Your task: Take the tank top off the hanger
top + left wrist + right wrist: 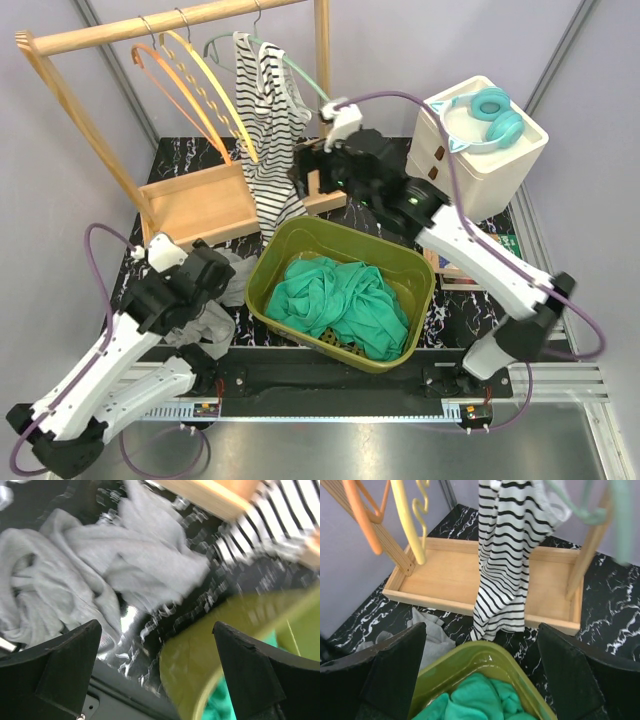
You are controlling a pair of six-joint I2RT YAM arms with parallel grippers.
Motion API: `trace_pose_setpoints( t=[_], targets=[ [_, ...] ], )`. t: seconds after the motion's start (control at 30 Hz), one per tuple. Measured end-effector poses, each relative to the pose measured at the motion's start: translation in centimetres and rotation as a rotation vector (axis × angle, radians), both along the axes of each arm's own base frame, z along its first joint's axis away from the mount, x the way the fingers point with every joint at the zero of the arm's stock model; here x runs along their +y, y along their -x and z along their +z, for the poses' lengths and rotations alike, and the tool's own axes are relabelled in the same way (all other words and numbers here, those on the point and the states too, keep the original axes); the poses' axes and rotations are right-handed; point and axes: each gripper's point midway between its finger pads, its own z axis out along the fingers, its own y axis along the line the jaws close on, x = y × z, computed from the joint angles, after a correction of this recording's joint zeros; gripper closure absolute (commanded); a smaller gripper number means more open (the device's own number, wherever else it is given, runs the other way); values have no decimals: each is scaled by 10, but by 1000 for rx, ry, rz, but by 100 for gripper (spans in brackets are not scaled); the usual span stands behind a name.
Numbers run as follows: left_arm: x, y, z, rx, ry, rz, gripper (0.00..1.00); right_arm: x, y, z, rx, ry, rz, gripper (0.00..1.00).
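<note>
From above, the tank top [262,130] is hanging on the mint hanger [308,80], not yet removed. Left wrist: the left gripper [156,645] is gaping empty above grey cloth [75,565]. Right wrist: the right gripper [481,640] is gaping empty, facing the tank top.

The tank top [268,140] is striped black and white. There's an orange hanger [356,500], a yellow hanger [406,515], a mint hanger [621,525]. The bin [425,270] is olive, the cloth [340,300] teal, the garment [65,565] pale grey, the table [615,610] black veined white, the headphones [492,112] turquoise.
</note>
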Motion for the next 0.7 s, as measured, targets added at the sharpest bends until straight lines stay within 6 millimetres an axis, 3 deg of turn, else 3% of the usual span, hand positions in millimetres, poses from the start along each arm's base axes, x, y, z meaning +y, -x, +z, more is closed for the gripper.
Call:
trace_pose_setpoints(
  t=[0.13,0.27,0.4,0.57,0.6,0.63,0.67,0.7],
  targets=[
    [18,-12,-8,58,-17,119,1,-43,33,20,-15,-72,-28,0],
    [32,-24,-31,148,31,223,1,-83,71,28,-18,-163,-33,0],
    [30,-34,-69,310,61,269,1,-111,98,17,5,-228,-37,0],
    [25,-32,-136,588,103,321,1,-133,120,0,45,-292,-44,0],
    [26,-29,-146,629,114,332,5,-137,124,-4,52,-303,-45,0],
    [24,-27,-159,676,144,347,18,-140,127,-6,58,-311,-47,0],
    [21,-30,-162,684,171,345,42,-143,130,-8,60,-321,-48,0],
    [20,-34,-162,677,201,341,54,-146,133,-9,62,-329,-48,0]
  ],
)
